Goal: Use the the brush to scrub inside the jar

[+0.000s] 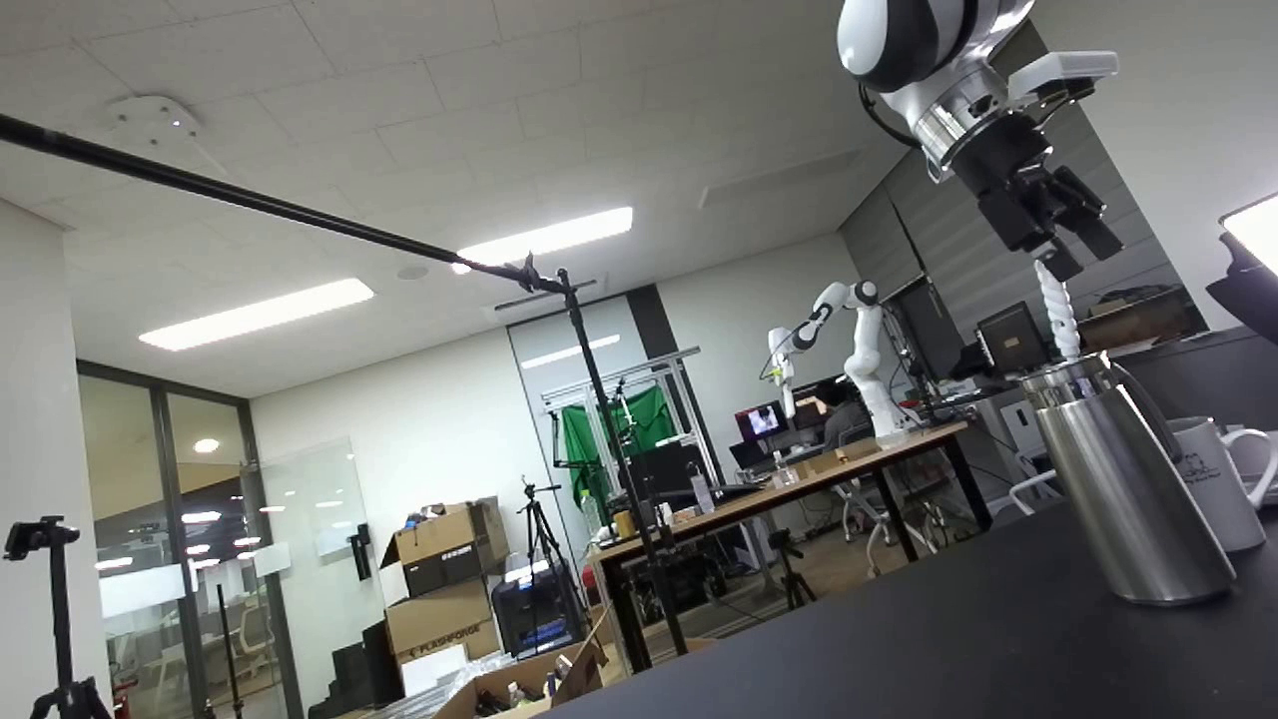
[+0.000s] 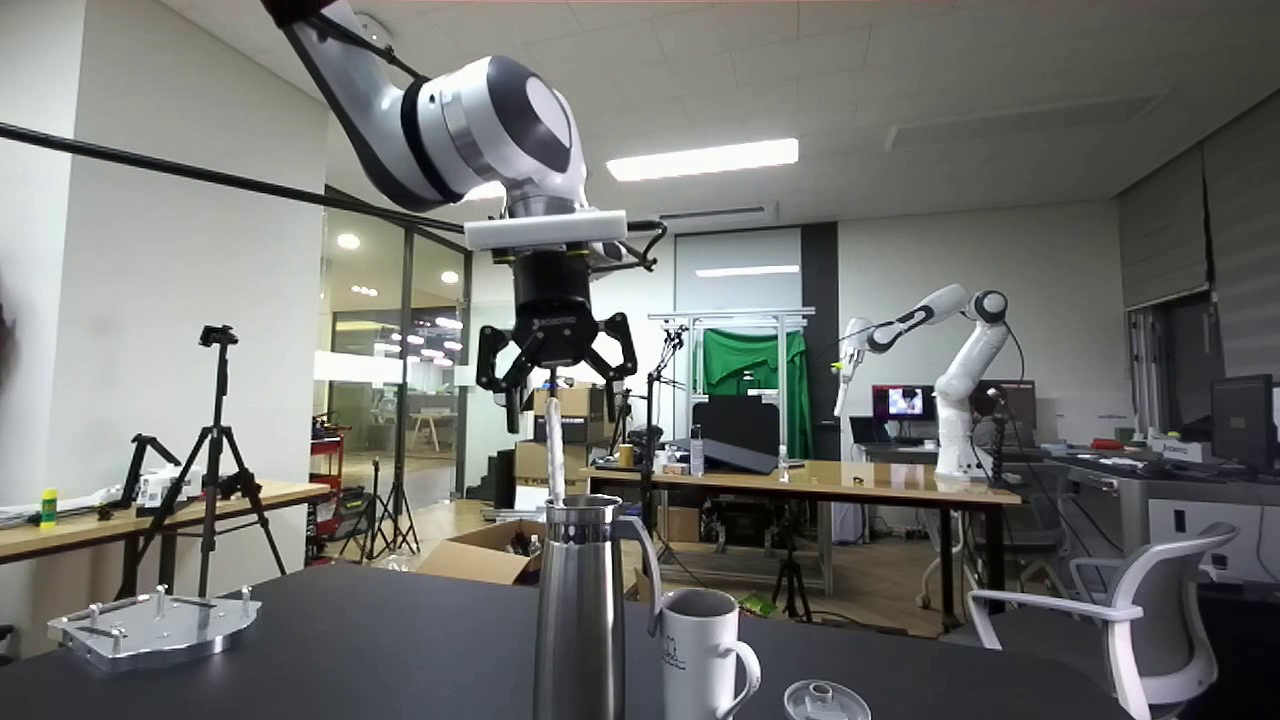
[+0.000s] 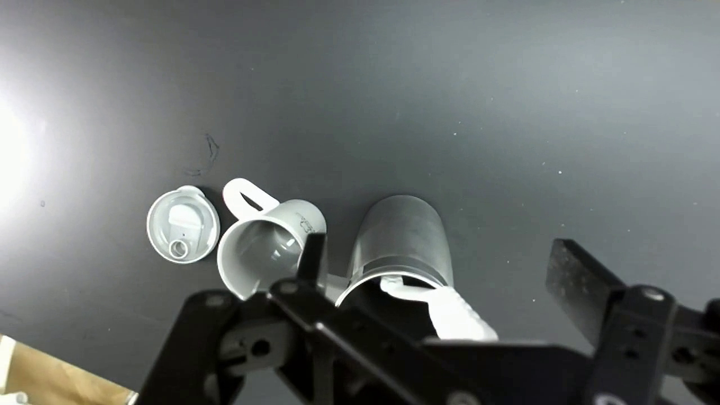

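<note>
The brush (image 1: 1060, 315) is a white twisted stick standing in the jar (image 1: 1128, 489), its lower end inside and its upper part sticking out above the rim. The jar is a tall brushed-metal cylinder, upright on the black table; both also show in an exterior view, the brush (image 2: 556, 450) and the jar (image 2: 580, 640). My gripper (image 2: 562, 418) is above the jar with its fingers apart. In the wrist view the brush (image 3: 458, 318) leans over the rim of the jar (image 3: 405, 236), between the spread fingers of the gripper (image 3: 441, 261), touching neither. Its top is hidden by the gripper body.
A white mug (image 2: 695, 650) with a handle stands close beside the jar on its handle side. A round clear lid (image 3: 183, 225) lies past the mug. A silver metal plate with posts (image 2: 160, 625) sits on the black table (image 2: 400, 620) in an exterior view.
</note>
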